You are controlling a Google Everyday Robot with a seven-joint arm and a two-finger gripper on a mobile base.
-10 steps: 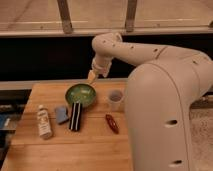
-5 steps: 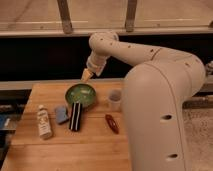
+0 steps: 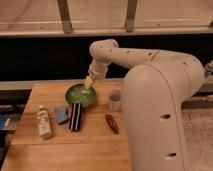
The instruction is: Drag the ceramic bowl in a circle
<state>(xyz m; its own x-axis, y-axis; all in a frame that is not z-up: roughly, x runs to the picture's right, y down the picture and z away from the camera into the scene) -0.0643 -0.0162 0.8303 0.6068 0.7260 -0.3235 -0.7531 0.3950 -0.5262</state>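
The ceramic bowl point(image 3: 79, 96) is round and shallow, green inside with a darker rim, and sits on the wooden table point(image 3: 70, 142) at its far middle. My gripper point(image 3: 88, 83) hangs from the white arm and reaches down over the bowl's far right rim. I cannot tell whether it touches the bowl.
A small clear plastic cup point(image 3: 115, 100) stands right of the bowl. A black flat object point(image 3: 76, 116) lies against the bowl's near edge, a blue item point(image 3: 62, 114) left of it, a white bottle point(image 3: 44, 121) further left, a red-brown item point(image 3: 112, 123) to the right.
The gripper has moved left and down, from beside the bowl's far right to over its rim. The bowl and other items have not moved.
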